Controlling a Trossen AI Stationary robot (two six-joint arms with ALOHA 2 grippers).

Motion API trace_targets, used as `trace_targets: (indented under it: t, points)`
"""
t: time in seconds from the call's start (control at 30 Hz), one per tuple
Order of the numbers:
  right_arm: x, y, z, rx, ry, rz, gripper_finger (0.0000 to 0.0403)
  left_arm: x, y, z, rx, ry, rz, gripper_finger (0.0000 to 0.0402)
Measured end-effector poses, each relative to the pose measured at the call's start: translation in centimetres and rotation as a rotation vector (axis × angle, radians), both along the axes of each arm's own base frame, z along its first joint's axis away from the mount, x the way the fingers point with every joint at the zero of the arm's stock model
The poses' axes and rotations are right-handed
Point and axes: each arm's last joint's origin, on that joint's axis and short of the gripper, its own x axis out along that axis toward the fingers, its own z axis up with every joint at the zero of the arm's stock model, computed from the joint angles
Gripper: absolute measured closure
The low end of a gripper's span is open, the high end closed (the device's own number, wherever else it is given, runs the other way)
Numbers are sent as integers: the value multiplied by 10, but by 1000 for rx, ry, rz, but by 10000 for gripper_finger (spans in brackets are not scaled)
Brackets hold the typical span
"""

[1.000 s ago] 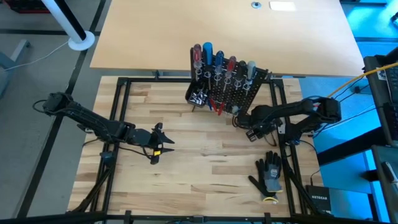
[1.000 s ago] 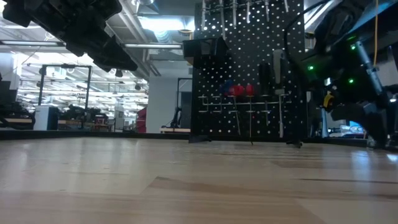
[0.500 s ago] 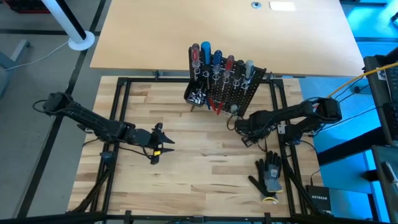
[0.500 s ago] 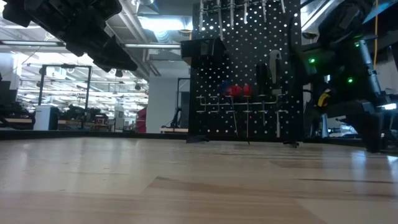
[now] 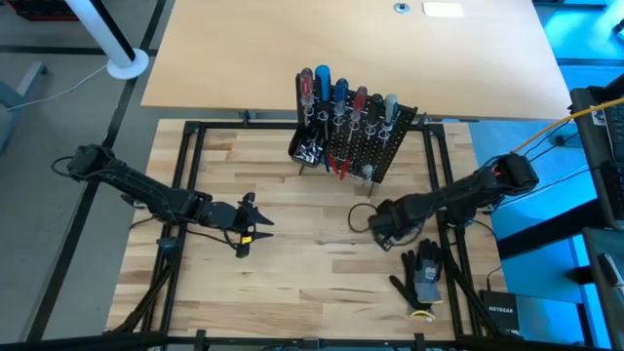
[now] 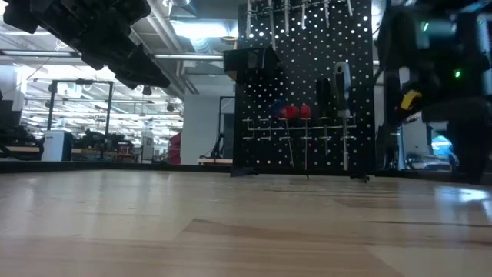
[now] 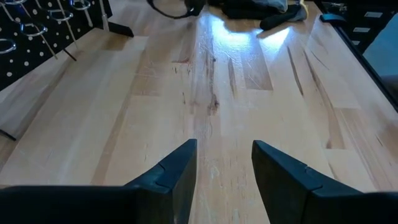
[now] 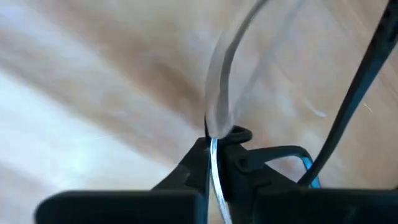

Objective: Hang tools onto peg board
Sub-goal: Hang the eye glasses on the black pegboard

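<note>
The black peg board [image 5: 363, 146] stands at the table's far middle, with red, blue and grey tool handles [image 5: 336, 93] sticking out of its top rings; in the low view it [image 6: 307, 92] stands on low dark feet. My right gripper [image 5: 380, 226] is in front of it, pointing down, shut on a thin curved strip [image 8: 217, 93]. The dark loop [image 5: 358, 216] in the high view is my right arm's own cable. My left gripper [image 5: 246, 222] hovers open at the table's left with nothing between its fingers [image 7: 186, 168]. My right gripper pinches the thin silvery strip [image 8: 215, 124] between its two fingertips, edge-on, coming from above with the fingers pointing down. The strip runs on past the fingertips in a curve. Whether it rests on the table, I cannot tell.
A black-and-grey work glove [image 5: 421, 275] lies near the table's right front corner, close to the right arm. A black metal frame [image 5: 185, 195] edges the wooden tabletop. Bare wood lies between the two grippers.
My right gripper has swung from beside the peg board's right end toward the table's near edge and its middle, turning about its own axis as it went. The dark loop has travelled along with it. The left arm has kept still.
</note>
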Motion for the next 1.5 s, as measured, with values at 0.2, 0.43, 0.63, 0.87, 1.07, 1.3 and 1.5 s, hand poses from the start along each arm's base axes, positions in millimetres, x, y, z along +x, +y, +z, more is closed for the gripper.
trace_targets:
  t: [0.2,0.43,0.63,0.87,1.07,1.3,1.5]
  points:
    - [16,37,29,-19,-144,146,379,1,0,1,-20,-12,9,256]
    - [35,93,68,-172,-571,438,379,3,-1,6,-112,-63,31,252]
    - [53,123,81,-324,-907,599,376,6,-4,13,-159,-125,-39,209]
    - [95,143,85,-315,-1268,812,374,17,-10,35,-145,-394,-100,182]
    - [123,143,71,-325,-1445,855,373,42,-30,44,-73,-461,-175,192]
    - [136,139,60,-293,-1509,880,373,73,-47,39,-64,-412,-191,196]
    - [136,140,61,-300,-1512,873,373,78,-47,37,-125,-402,-137,196]
